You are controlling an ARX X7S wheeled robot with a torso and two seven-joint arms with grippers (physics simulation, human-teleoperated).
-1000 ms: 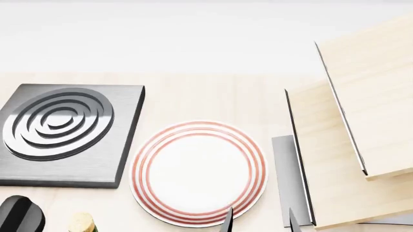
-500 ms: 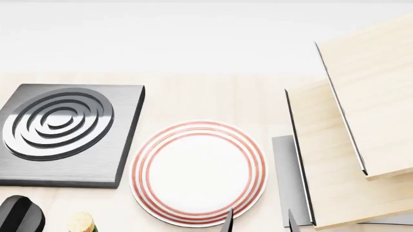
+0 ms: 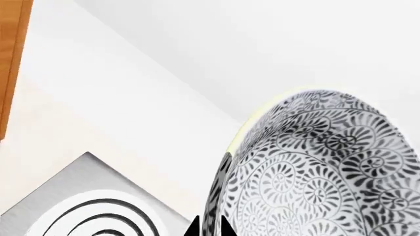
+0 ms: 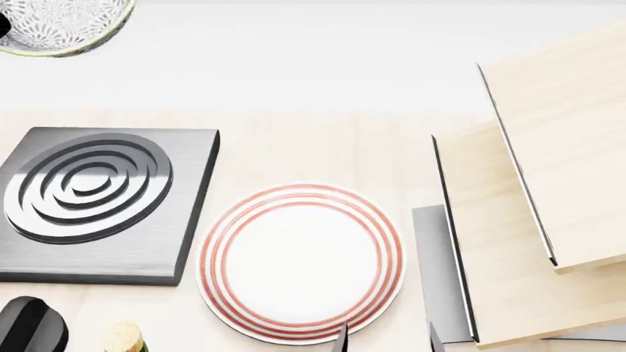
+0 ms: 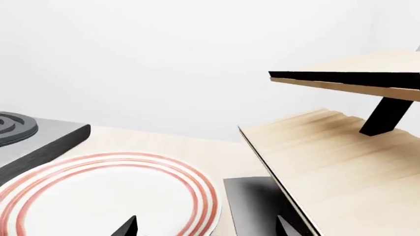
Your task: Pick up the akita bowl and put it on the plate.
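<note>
left end effector (image 3: 210,230) clamped on akita bowl (image 3: 321,167) rim, bowl raised | plate (image 4: 301,262) on counter (image 4: 323,147) lay below and rightward of it, bare | right end effector (image 5: 206,227) open, empty, nearer plate

right hand (image 5: 204,227): black pointed fingertips | left hand (image 3: 210,228): black tips
</note>
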